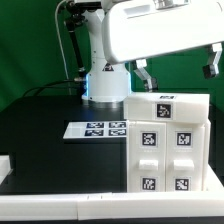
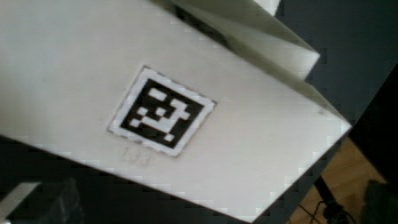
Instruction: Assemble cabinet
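The cabinet [image 1: 168, 142] is a large white box with several square black-and-white tags on its front and one on its top. It stands on the black table at the exterior view's right. My gripper [image 1: 178, 70] hangs just above its top edge. The two dark fingers [image 1: 144, 72] stand well apart with nothing between them. In the wrist view a white face of the cabinet [image 2: 107, 60] with one tag fills most of the picture, very close. One of my fingers shows there at the lower left.
The marker board [image 1: 100, 128] lies flat on the table left of the cabinet, in front of the arm's base [image 1: 103, 88]. A small white piece [image 1: 5, 166] sits at the exterior view's left edge. The table's white front rim [image 1: 60, 212] runs along the bottom.
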Available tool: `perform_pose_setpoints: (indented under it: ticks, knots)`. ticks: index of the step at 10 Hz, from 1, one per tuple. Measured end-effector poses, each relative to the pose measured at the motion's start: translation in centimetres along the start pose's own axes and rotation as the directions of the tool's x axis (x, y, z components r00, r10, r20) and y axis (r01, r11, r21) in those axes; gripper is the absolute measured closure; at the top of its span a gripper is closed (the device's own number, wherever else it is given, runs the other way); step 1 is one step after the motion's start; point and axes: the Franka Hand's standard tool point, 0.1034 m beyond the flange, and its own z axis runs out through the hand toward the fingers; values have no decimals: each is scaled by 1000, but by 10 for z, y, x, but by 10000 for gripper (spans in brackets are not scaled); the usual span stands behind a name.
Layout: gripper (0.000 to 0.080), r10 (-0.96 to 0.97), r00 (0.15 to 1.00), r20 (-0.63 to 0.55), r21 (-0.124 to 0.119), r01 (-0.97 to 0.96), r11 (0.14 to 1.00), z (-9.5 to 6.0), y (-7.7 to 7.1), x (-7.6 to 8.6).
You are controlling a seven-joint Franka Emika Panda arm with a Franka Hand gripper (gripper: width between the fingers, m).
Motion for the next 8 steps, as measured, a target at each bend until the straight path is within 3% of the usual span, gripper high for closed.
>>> perform_pose_setpoints:
  ticks: [4, 8]
  knots:
    - [2, -462, 886, 44, -33, 464, 885, 4, 5, 0]
    - [2, -694, 712, 108, -27, 700, 714, 15, 10, -8]
